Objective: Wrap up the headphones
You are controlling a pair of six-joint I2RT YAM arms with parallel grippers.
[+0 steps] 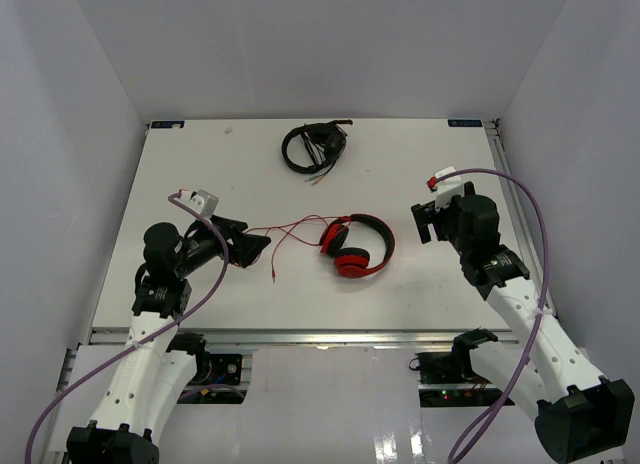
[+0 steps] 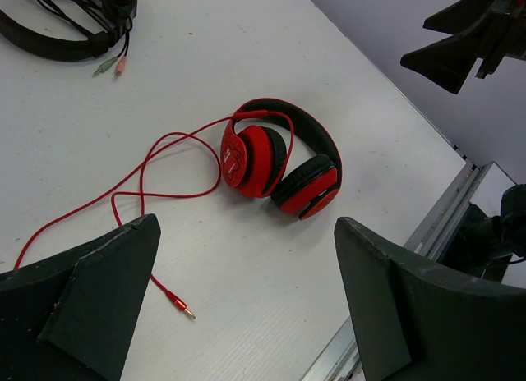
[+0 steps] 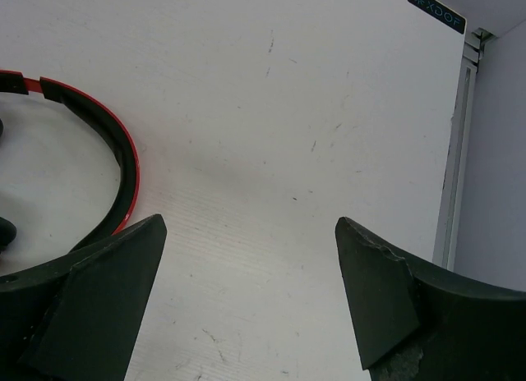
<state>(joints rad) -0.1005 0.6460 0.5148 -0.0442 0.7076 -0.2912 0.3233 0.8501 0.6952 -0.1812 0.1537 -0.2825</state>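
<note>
Lying unwrapped, red headphones (image 1: 358, 246), corner label (image 3: 436, 9) "XDOF"

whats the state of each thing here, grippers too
red headphones, lying flat, cable not wrapped round them
red cable, loose, sprawled in loops, plug end free
black headphones, lying apart at the far side
left gripper, open, holding nothing
right gripper, open, holding nothing

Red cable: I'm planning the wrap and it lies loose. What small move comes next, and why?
Probably move the right gripper left to the red headphones' headband, to grip it: that gripper is open and empty, the cable sprawls loose beside the headphones, and the headband lies just left of it in the right wrist view.
</note>
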